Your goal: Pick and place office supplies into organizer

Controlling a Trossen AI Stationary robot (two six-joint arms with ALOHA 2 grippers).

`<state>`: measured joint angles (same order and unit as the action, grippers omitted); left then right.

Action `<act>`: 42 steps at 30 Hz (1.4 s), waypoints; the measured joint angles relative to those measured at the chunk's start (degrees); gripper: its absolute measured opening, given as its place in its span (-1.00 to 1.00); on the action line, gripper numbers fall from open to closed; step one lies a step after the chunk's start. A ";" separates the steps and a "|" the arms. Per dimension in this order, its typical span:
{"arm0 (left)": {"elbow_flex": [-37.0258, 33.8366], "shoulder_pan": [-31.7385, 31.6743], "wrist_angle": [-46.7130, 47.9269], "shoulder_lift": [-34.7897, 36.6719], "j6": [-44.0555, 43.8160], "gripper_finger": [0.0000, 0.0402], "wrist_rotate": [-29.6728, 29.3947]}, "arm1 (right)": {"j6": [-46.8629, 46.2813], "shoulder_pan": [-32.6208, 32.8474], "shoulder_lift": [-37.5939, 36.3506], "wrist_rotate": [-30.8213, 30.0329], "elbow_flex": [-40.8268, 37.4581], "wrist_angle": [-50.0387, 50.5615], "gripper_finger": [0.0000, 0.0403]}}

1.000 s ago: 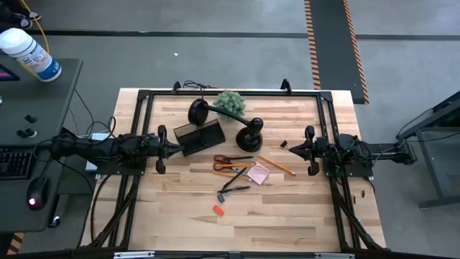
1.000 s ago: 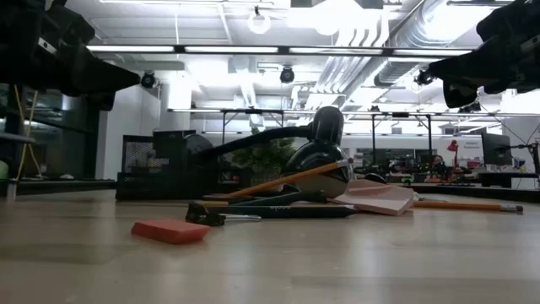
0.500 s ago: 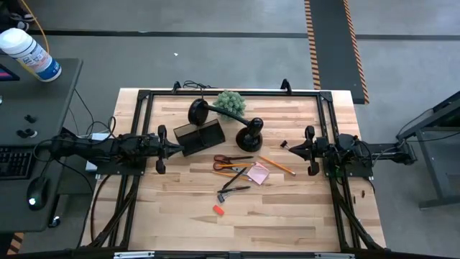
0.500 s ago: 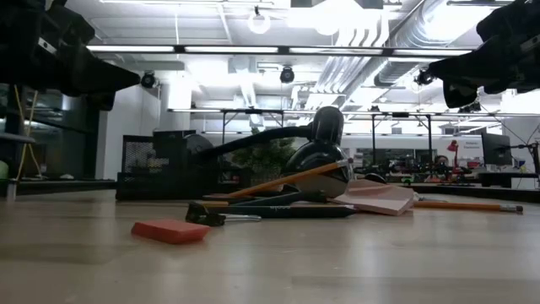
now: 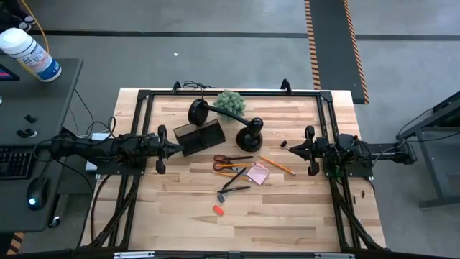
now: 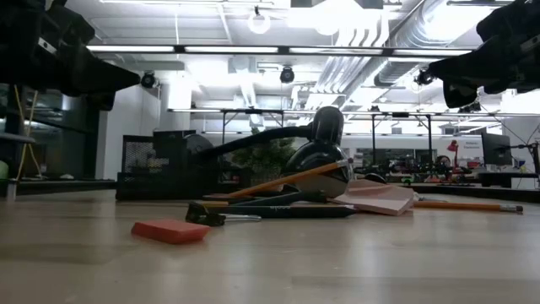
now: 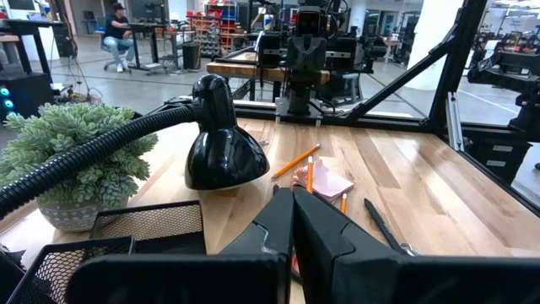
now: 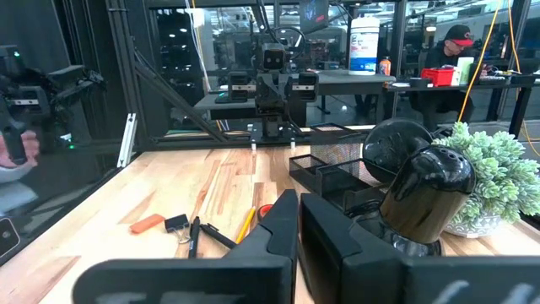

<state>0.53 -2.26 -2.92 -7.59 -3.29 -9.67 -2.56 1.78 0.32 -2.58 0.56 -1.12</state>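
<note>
The office supplies lie loose on the table's middle: orange-handled scissors [image 5: 231,160], a pencil [image 5: 277,165], a pink sticky-note pad [image 5: 258,173], a thin black tool [image 5: 236,188] and a small red piece [image 5: 218,210]. The dark organizer [image 5: 199,135] stands on its base toward the far left of them. My left gripper [image 5: 177,148] hovers shut beside the organizer's left end, above the table. My right gripper [image 5: 287,147] hovers shut to the right of the pencil. In the left wrist view the shut fingers [image 7: 293,203] point over the pad [image 7: 325,180].
A black lamp lies with its head right of the organizer and its round base behind it. A green fuzzy plant [image 5: 231,103] sits at the far edge. A black frame [image 5: 144,97] borders the table. Bare wood lies along the near edge.
</note>
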 joint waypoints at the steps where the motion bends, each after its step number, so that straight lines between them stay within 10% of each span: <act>1: -0.01 0.01 0.01 0.02 -0.01 -1.00 0.00 | 0.02 0.01 0.00 0.00 0.01 0.00 -0.97; 42: 0.00 0.02 -0.37 0.02 -0.03 -1.00 -1.95 | -0.40 0.02 0.08 -0.84 -0.02 -0.62 -0.97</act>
<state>0.54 -2.24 -3.29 -7.57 -3.32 -11.62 -2.96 1.80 0.40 -3.43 0.54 -1.74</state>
